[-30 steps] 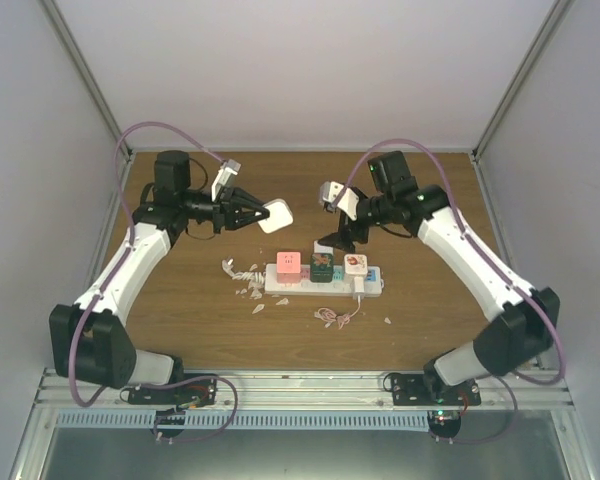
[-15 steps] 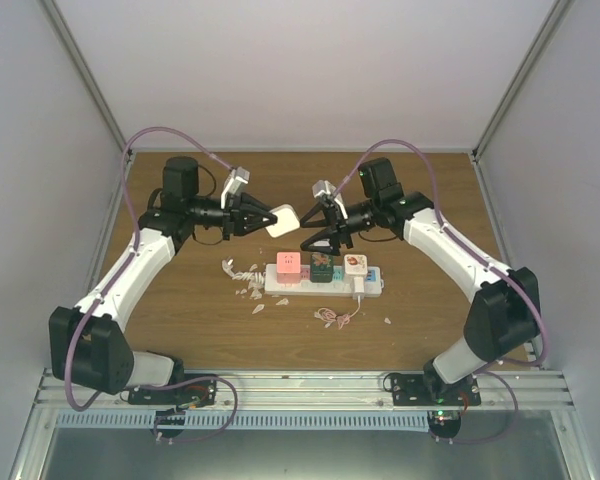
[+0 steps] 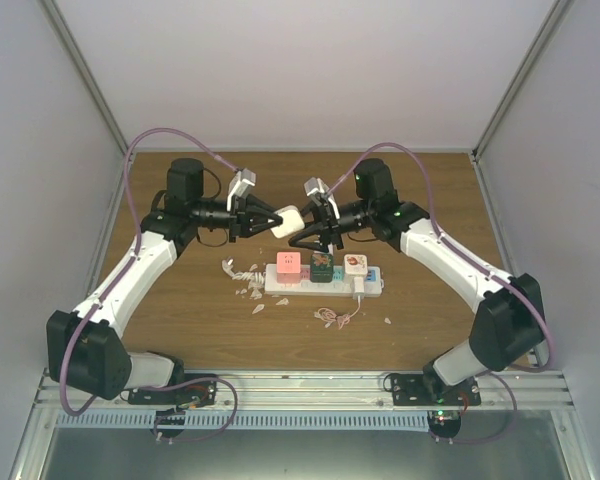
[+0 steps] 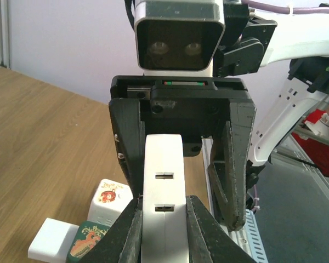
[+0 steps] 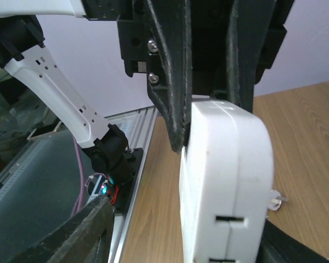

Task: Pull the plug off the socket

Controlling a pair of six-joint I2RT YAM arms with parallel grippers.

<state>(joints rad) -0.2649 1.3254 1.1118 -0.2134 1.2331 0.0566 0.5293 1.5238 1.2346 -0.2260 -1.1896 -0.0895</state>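
No writing is legible; the green plug [image 3: 322, 266] and cream plug [image 3: 355, 263] on the socket [image 3: 325, 284] carry red cartoon stickers. The socket lies mid-tabletop [image 3: 180, 320]. Above it the left claw [image 3: 270, 221] grips a white plug [image 3: 288, 221]; the right claw [image 3: 308, 232], spread wide, has closed in and now flanks it

You see table [image 3: 180, 310]: brown wood, grain lines, smooth, dull. socket [image 3: 325, 287]: white plastic, smooth, pastel faces. plug [image 4: 163, 219]: white plastic, smooth, soft shine. Your left gripper [image 3: 276, 221] fingers [image 4: 126, 238]: black plastic, dull. arm shells [image 3: 145, 262]: white plastic, shiny. cable [image 5: 77, 181]: purple, rubbery look. rail [image 3: 300, 385] at near edge: bare grey metal, ridged.
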